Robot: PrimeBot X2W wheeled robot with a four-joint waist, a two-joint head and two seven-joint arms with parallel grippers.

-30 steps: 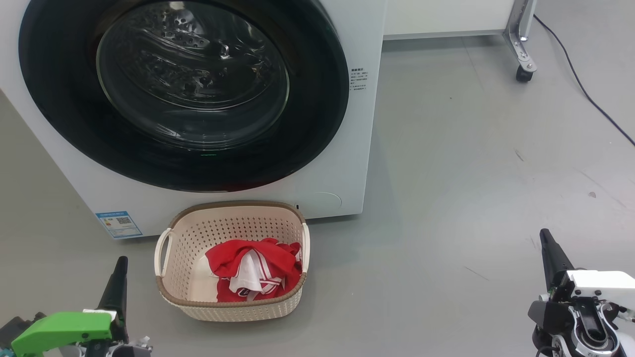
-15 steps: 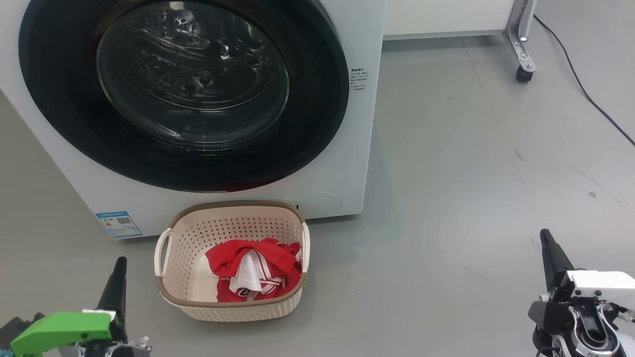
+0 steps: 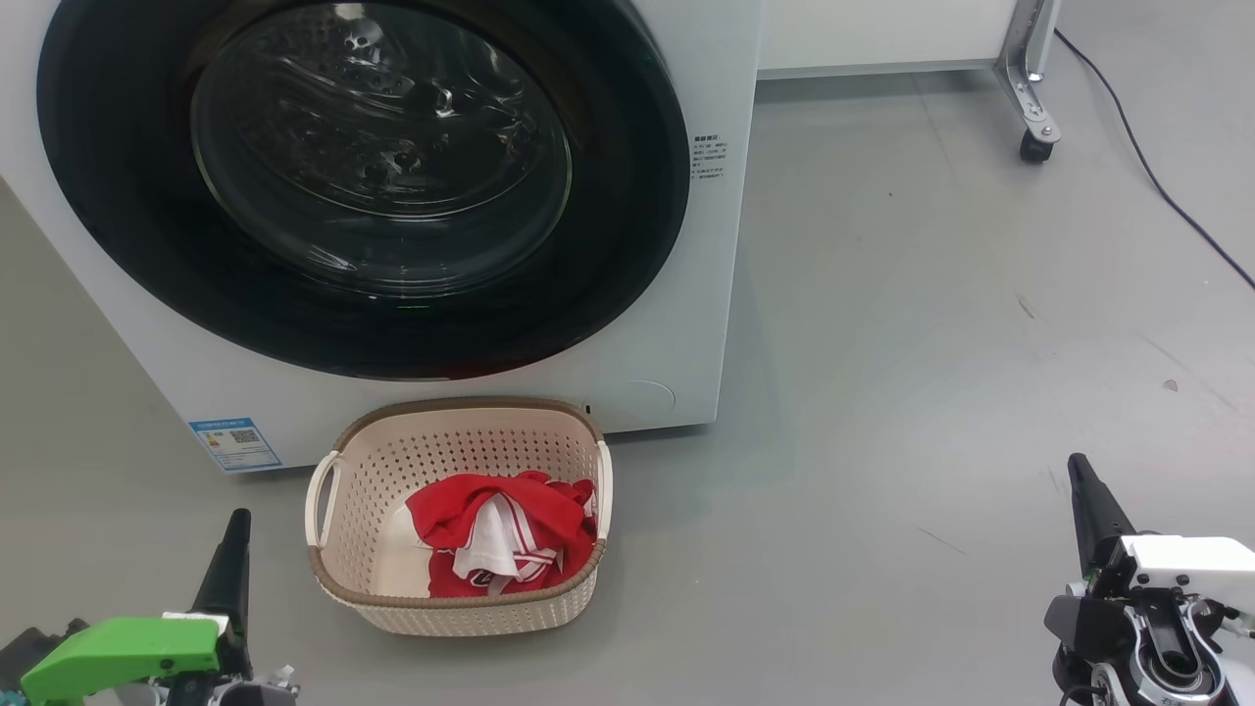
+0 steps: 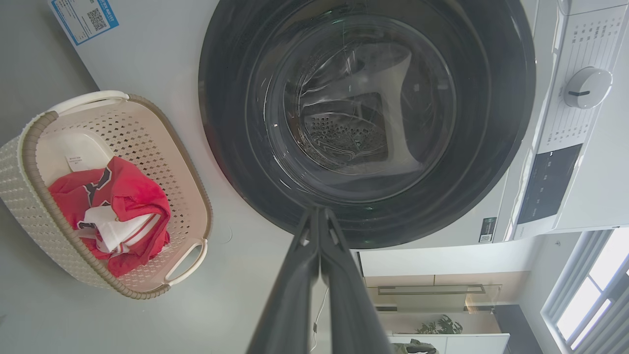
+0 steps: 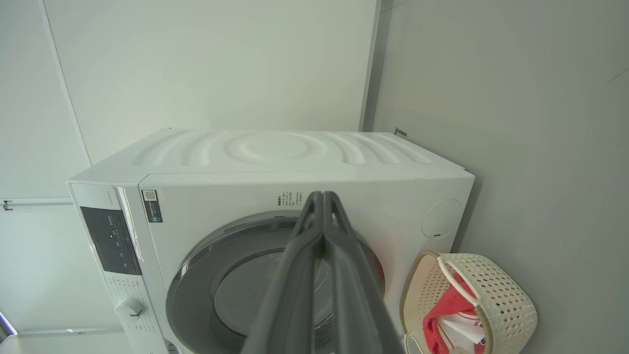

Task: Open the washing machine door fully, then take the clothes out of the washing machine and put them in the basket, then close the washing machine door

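Starting closest in: got the left gripper (image 3: 238, 525) parked low, just left of the basket (image 3: 459, 405), fingers pressed flat together with nothing between them. Same deal for the right gripper (image 3: 1081, 476), pinched closed and empty, but well off to the right of the basket with bare floor in between. Moving on to the basket itself: holding the clothes (image 3: 500, 534), a red and white bundle bunched toward its right end, so unloading seemingly done. Long side of the basket laid left to right along the machine's front. Directly behind the basket, either touching or just shy of it (can't tell which): the washing machine (image 3: 706, 294). Up and behind from the basket: the door (image 3: 382, 167), looking flush against the white front in both wrist views, so probably shut already. No red visible through the glass, just bare drum. Guessing very little left to do. If wanting one last push on the door, up and back from the basket, leaning a bit to its left, so handier for the left gripper than the right. Can't tell from here whether latched.
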